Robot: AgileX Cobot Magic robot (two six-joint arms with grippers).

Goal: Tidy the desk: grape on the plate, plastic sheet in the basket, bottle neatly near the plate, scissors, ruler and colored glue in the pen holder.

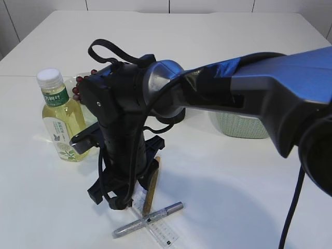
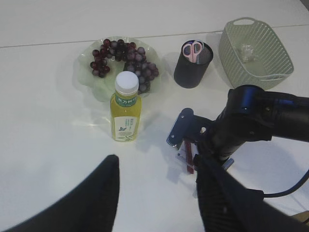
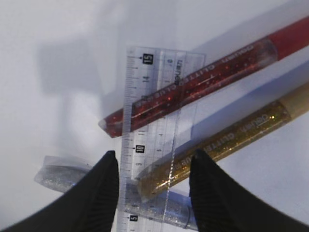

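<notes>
My right gripper (image 3: 152, 166) is open and hangs low over a clear ruler (image 3: 159, 121) that lies on red (image 3: 203, 79), gold (image 3: 227, 137) and silver (image 3: 159, 203) glitter glue tubes. In the exterior view the right gripper (image 1: 122, 199) stands over the ruler (image 1: 158, 231), gold glue (image 1: 151, 187) and silver glue (image 1: 148, 220). My left gripper (image 2: 157, 193) is open and empty, high above the table. Grapes (image 2: 123, 60) lie on the plate (image 2: 84, 77). The bottle (image 2: 125, 108) stands in front of the plate. Pink scissors (image 2: 193, 48) sit in the black pen holder (image 2: 190, 72). A plastic sheet (image 2: 247, 50) lies in the basket (image 2: 270, 60).
The right arm (image 1: 249, 88) crosses the table from the right. The green basket (image 1: 241, 127) sits behind it. The bottle (image 1: 61, 116) stands at the left of the exterior view, with the plate behind it.
</notes>
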